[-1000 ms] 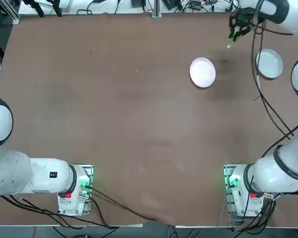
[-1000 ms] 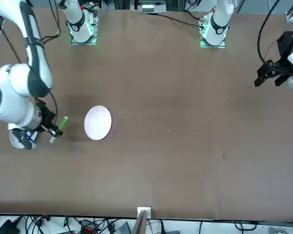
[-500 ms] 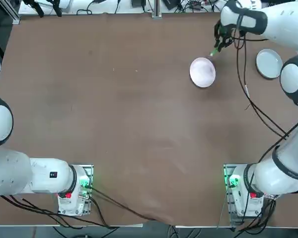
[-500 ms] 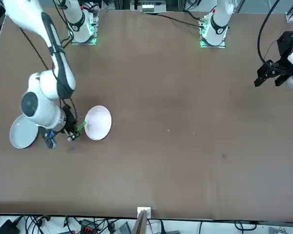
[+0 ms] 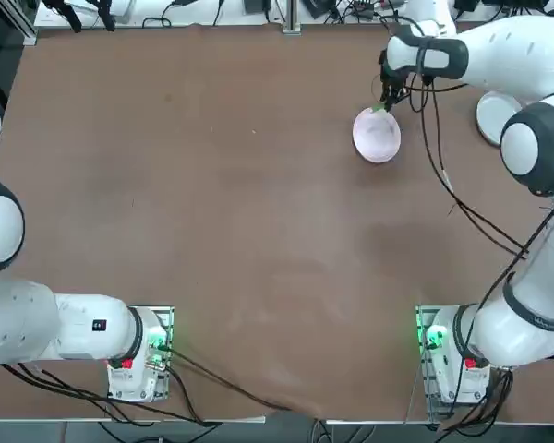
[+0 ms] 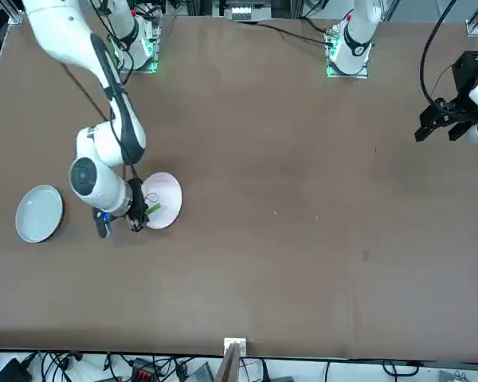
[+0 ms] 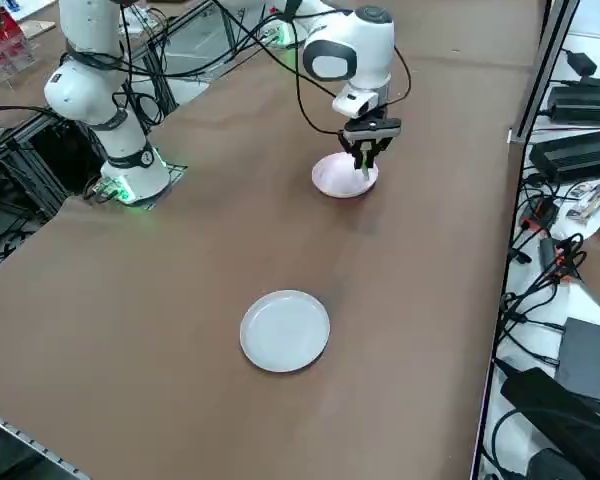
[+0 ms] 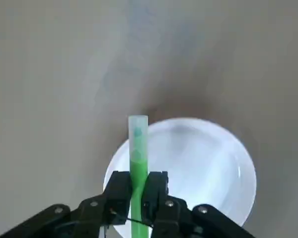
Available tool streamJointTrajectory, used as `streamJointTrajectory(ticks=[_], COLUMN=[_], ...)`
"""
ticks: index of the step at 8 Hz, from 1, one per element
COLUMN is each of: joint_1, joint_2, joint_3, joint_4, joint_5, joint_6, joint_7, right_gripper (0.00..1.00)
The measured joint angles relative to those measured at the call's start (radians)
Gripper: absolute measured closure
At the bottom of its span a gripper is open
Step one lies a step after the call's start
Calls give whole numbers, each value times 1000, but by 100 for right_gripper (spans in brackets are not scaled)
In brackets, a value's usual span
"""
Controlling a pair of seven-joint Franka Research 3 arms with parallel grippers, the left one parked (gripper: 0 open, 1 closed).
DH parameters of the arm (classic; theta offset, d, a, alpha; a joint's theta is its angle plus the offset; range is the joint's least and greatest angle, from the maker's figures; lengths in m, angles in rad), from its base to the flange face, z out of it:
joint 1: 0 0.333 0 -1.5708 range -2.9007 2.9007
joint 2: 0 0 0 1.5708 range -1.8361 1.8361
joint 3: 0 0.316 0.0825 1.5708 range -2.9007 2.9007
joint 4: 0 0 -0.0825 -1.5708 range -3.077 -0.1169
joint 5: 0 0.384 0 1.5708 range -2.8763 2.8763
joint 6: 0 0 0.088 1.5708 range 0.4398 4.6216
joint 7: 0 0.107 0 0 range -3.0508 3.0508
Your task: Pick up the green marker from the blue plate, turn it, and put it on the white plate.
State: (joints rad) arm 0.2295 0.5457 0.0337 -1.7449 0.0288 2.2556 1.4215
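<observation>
The green marker (image 8: 137,151) is pinched between the fingers of the right gripper (image 5: 388,95), its long axis sloping down, apparently, over the white plate's (image 5: 377,138) far rim. The arm reaches across the table, well away from the blue plate (image 6: 39,213).

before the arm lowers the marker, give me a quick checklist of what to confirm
1. Grip: the right gripper is shut on the green marker - ok.
2. Target: the white plate lies below the gripper with nothing on it - ok.
3. Alignment: in the top view the gripper sits over the plate's far rim, not its centre - not ok.
4. Marker fit: in the wrist view its tip reaches the plate's rim; whether it would land fully inside - cannot tell.
5. Height above the plate: cannot tell.
6. Source: the blue plate is empty and well apart from the white one - ok.
</observation>
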Motion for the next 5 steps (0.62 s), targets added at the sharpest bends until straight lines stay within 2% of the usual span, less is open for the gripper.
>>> streamJointTrajectory(ticks=[5], joint_1=[37], joint_2=[42], joint_3=[0], joint_4=[-2], joint_5=[0], joint_6=[-3], joint_7=[282], right_gripper=[84])
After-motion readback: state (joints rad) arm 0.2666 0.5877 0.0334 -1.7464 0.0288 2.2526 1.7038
